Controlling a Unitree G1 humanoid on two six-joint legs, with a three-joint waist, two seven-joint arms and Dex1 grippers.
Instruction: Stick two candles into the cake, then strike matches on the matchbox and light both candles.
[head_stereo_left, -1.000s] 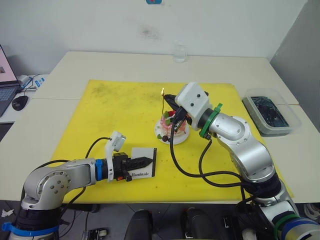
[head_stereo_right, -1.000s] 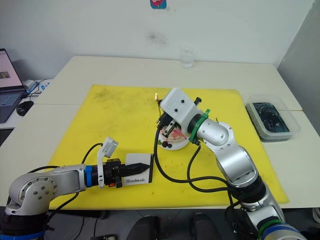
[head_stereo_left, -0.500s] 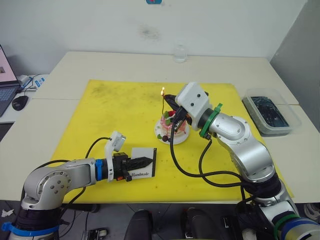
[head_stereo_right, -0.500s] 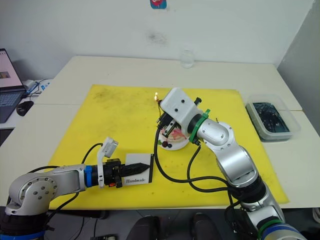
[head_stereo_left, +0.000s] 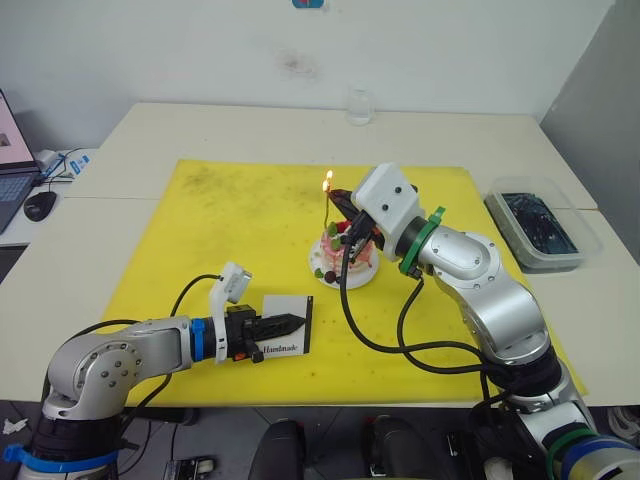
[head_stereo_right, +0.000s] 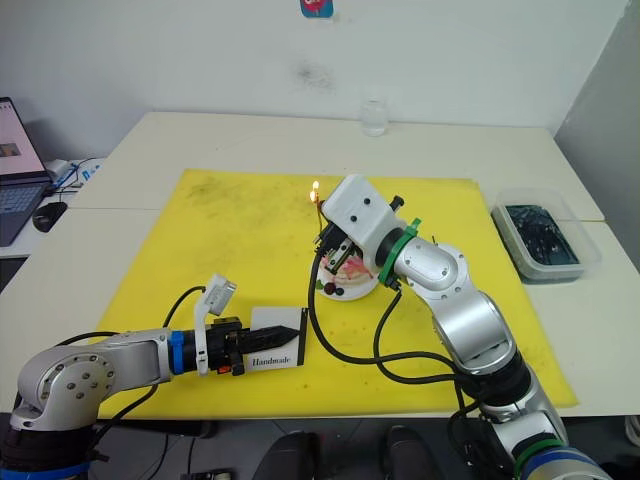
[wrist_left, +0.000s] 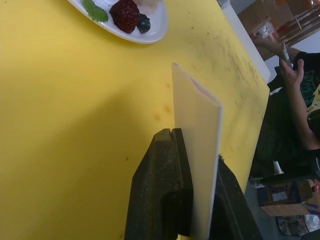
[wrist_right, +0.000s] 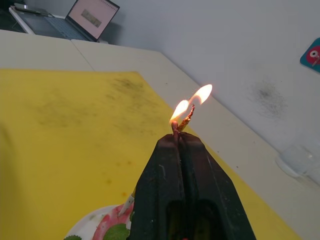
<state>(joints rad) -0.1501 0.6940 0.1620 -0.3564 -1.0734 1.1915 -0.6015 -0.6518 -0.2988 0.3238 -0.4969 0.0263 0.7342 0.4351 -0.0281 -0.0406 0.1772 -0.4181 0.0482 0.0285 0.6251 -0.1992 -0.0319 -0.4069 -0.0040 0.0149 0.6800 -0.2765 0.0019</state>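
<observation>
Candle (head_stereo_left: 329, 204): I see it standing upright in the cake, its tip burning.
Match (wrist_right: 181, 122): alight, pinched in my right gripper (wrist_right: 178, 136), jaws closed on it, flame right at the candle tip.
Cake (head_stereo_left: 347, 250): pink, on its white plate (wrist_left: 150, 31) near the middle of the yellow mat (head_stereo_left: 220, 230).
Matchbox (head_stereo_left: 286, 326): white, "Handmade" on it, held flat by my left gripper (wrist_left: 192, 172), jaws clamped on it, near the mat's front edge, well apart from the cake.
Worktop (head_stereo_left: 200, 125): carries a clear glass (head_stereo_left: 359, 104) at the back and a plastic tub (head_stereo_left: 542, 228) off the mat's right side.
</observation>
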